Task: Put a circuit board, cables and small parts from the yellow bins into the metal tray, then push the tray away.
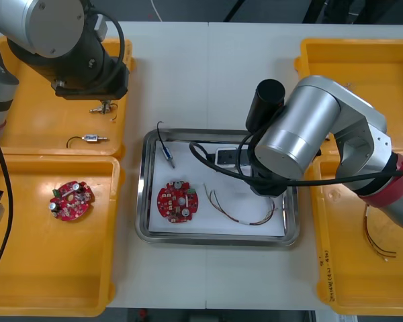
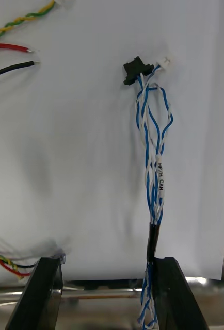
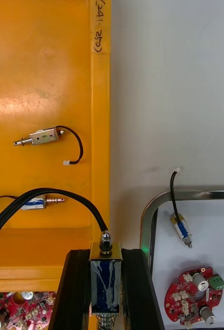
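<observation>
My left gripper [image 3: 106,253] is shut on a small metal part [image 3: 106,278] wrapped in blue, with a black cable [image 3: 50,195] trailing from it. It hangs over the inner wall of the far left yellow bin [image 1: 27,137]. My right gripper [image 2: 107,265] stands open low over the right side of the metal tray [image 1: 215,239]. A twisted blue and white cable [image 2: 153,154] lies on the white inside, running past one finger [image 2: 174,294]. The tray also holds a round red circuit board [image 1: 177,200], a small metal part [image 1: 166,153] on a black lead and a red and yellow cable [image 1: 245,213].
Another circuit board [image 1: 70,200] lies in the near left bin [image 1: 47,282]. Two small metal parts [image 3: 37,136] [image 3: 37,203] rest in the far left bin. The near right bin [image 1: 363,282] holds a thin cable [image 1: 379,240]; the far right bin [image 1: 363,60] stands behind it.
</observation>
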